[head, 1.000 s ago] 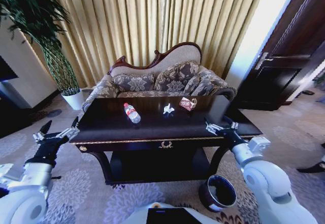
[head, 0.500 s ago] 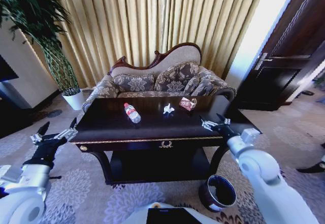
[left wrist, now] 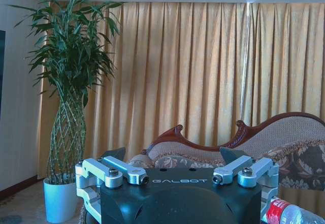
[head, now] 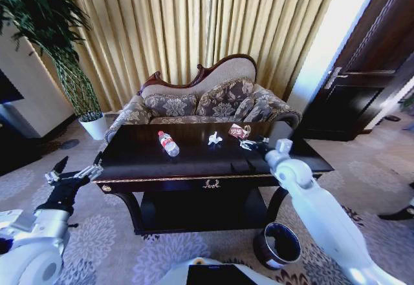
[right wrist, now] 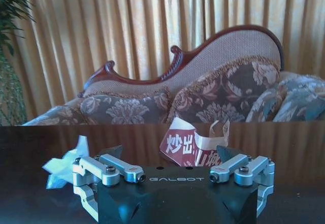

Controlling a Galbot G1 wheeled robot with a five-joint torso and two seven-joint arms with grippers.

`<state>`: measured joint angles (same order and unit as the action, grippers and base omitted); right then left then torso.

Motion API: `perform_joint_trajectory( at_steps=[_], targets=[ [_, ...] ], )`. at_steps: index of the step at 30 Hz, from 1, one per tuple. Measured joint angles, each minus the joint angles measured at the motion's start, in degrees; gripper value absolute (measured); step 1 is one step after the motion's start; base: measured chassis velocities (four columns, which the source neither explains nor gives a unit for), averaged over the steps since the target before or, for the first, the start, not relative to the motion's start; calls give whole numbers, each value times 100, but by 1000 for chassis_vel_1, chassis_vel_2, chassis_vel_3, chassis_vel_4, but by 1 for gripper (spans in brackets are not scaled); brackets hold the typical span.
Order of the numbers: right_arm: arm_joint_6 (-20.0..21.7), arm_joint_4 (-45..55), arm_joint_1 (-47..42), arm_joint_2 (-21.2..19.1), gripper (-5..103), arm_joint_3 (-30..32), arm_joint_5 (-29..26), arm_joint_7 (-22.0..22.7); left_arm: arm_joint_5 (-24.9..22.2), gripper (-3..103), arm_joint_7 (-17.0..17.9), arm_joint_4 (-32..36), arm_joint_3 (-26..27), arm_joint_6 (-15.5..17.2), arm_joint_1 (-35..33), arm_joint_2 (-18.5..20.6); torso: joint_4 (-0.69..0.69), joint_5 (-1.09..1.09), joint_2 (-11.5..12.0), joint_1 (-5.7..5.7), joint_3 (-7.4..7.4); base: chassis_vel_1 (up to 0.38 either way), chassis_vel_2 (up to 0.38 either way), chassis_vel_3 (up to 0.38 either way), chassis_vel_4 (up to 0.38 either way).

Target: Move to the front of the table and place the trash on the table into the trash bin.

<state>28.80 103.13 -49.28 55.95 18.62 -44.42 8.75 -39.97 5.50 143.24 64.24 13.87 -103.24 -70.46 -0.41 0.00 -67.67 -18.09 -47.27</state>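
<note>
The right gripper (head: 249, 145) reaches out over the dark glossy wooden tabletop (head: 194, 159), its fingers spread apart and empty, just in front of the crumpled red-and-white wrapper (head: 239, 131); from the right wrist view the same gripper (right wrist: 172, 176) sits low over the glossy surface with that wrapper (right wrist: 193, 144) straight ahead between its fingers and the crumpled white paper (right wrist: 65, 165) off to one side near one finger. In the head view the white paper (head: 215, 139) lies just beside the wrapper toward the robot's left, and the clear plastic bottle with a red label and cap (head: 168, 143) lies on its side farther to the left, apart from both. The left gripper (head: 72, 175) hangs off the tabletop's left front corner, above the patterned carpet (head: 97, 240), its fingers open with nothing between them; in the left wrist view that gripper (left wrist: 177, 176) faces the tall potted plant in a white pot (left wrist: 68, 132), with the bottle's capped end (left wrist: 289, 213) at the edge. The small round dark trash bin (head: 277, 245) stands on the carpet by the table's right front leg, beneath the right arm. Behind the table is a carved floral sofa (head: 207, 101) before gold curtains (head: 194, 26).
</note>
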Motion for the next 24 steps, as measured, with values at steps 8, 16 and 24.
perform_joint_trajectory(
  at_steps=[8,16,24],
  targets=[
    [29,-492,331,155,100,-163,184,183,27,100,-2,0,-120,5,1,41,-2,0,0,0,0,0,0,0,0],
    [31,-1071,821,153,100,-446,223,318,92,100,-34,0,-182,10,-2,81,-2,0,0,0,1,0,0,0,0],
    [31,-1537,1095,170,100,-635,220,499,27,100,-83,0,-110,-4,-20,87,-2,0,0,0,1,0,0,0,0]
  ],
)
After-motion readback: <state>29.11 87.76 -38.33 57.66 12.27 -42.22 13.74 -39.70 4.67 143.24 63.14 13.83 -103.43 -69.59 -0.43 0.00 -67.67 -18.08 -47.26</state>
